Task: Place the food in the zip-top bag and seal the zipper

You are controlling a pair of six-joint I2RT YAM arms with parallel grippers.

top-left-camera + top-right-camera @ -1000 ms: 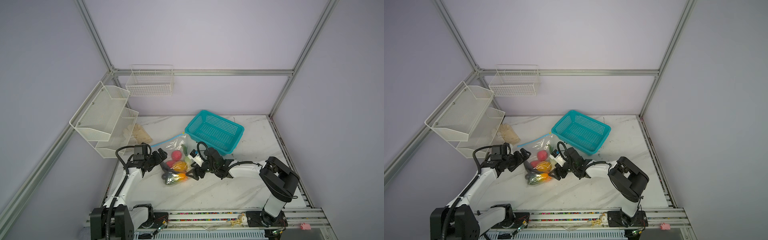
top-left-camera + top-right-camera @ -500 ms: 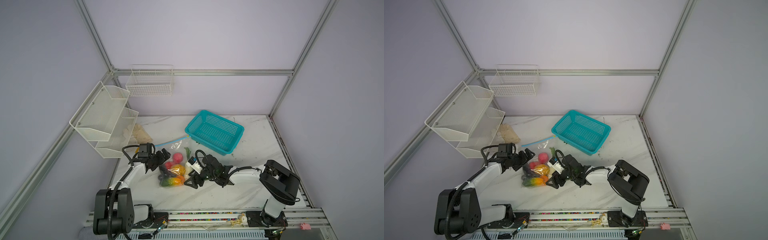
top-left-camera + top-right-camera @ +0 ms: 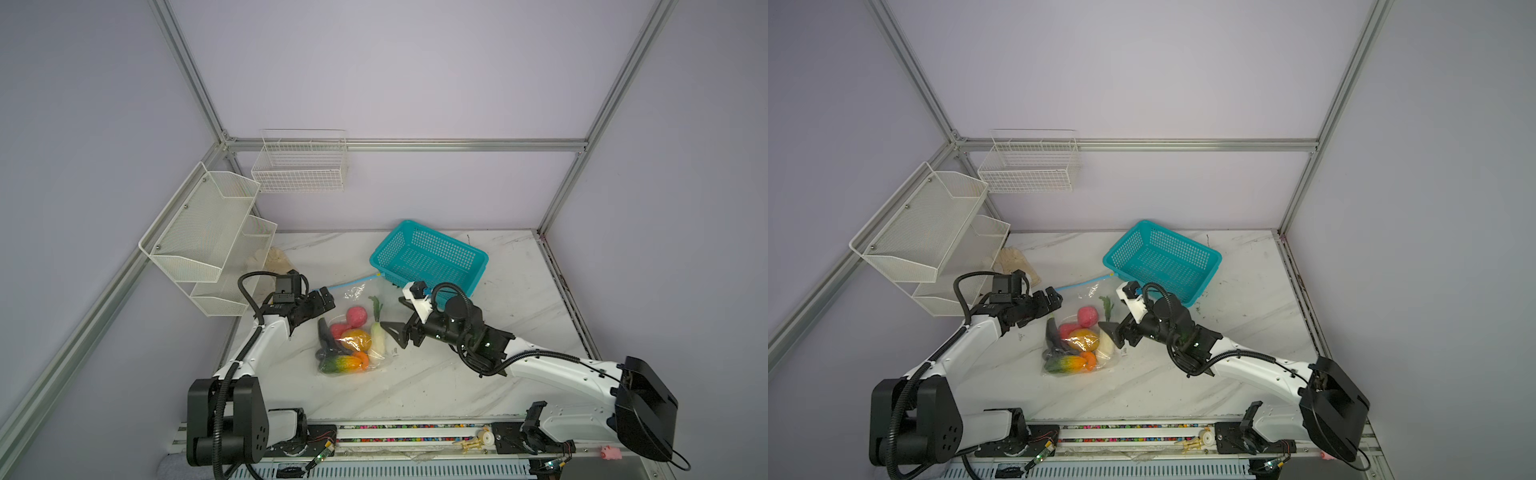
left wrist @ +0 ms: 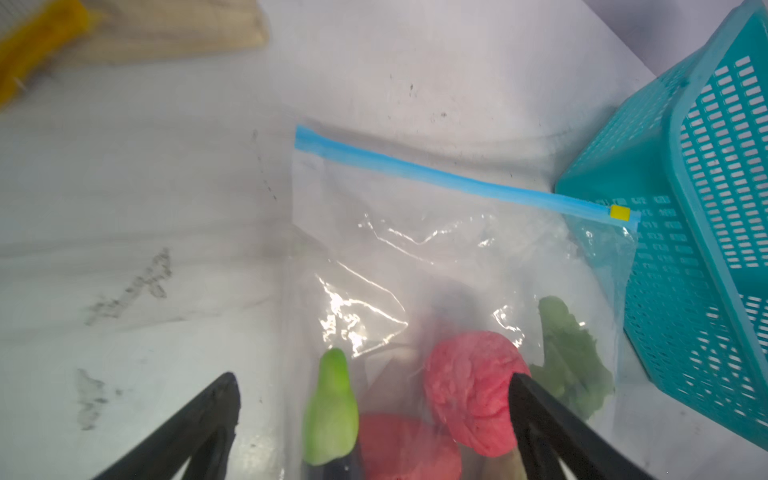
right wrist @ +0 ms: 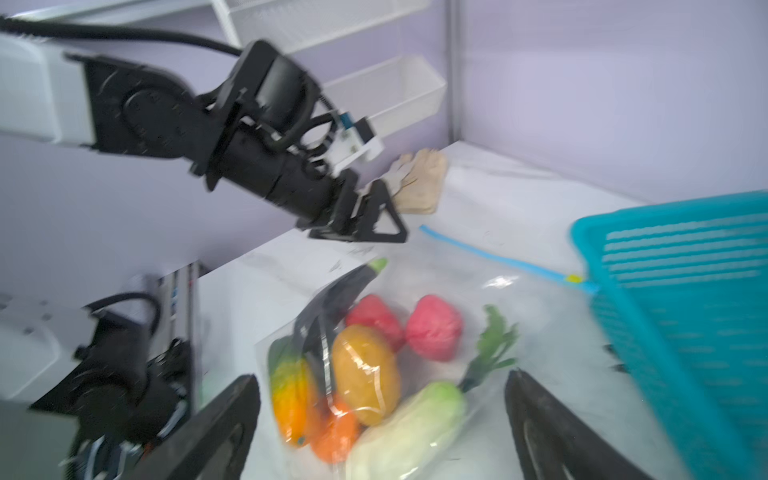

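Near the table's middle, the floppy, slippery zip-top bag (image 4: 415, 257) looked best pinched at its zipper (image 4: 440, 176); left gripper (image 3: 326, 301) and right gripper (image 3: 390, 334) stood wide apart, empty.

Both top views are bright and sharp under soft, even light, with only faint shadows on the bench (image 3: 436, 386). The frame posts (image 3: 189, 70) lean outward toward the corners. In the left wrist view the left claw (image 4: 372, 376) is out of focus, and white glare streaks the zip-top bag (image 4: 415, 257). Motion blur smears the right wrist view, worst on the teal basket (image 5: 685, 291).
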